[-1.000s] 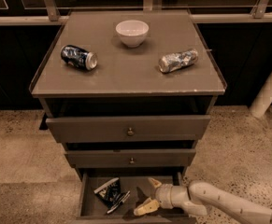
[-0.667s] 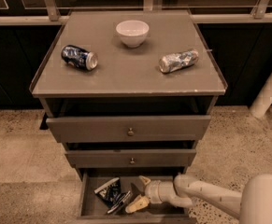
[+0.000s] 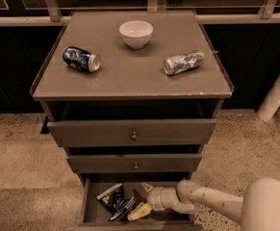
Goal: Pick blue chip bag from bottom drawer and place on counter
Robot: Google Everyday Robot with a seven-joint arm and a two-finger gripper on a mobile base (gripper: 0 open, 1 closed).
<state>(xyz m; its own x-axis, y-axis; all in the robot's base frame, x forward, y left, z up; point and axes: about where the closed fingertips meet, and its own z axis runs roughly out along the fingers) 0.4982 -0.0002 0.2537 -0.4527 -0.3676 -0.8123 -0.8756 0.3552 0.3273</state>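
The blue chip bag [image 3: 112, 198] lies crumpled on the floor of the open bottom drawer [image 3: 88, 221], left of centre. My gripper [image 3: 137, 201] reaches into the drawer from the right, low over its floor. It is open, with one cream finger [image 3: 146, 187] above and one below [image 3: 139, 211], their tips just right of the bag's edge. I cannot tell whether they touch the bag. The counter [image 3: 130, 78] is the flat top of the cabinet, well above.
On the counter stand a white bowl [image 3: 136, 33], a dark blue soda can [image 3: 81, 59] on its side and a crushed silver can [image 3: 183, 62]. Two shallower knobbed drawers [image 3: 133, 135] stick out above the bottom one. A white post [image 3: 276, 93] stands at the right.
My gripper has moved left inside the bottom drawer, from the right part to just beside the chip bag. The bag and the counter items have not moved.
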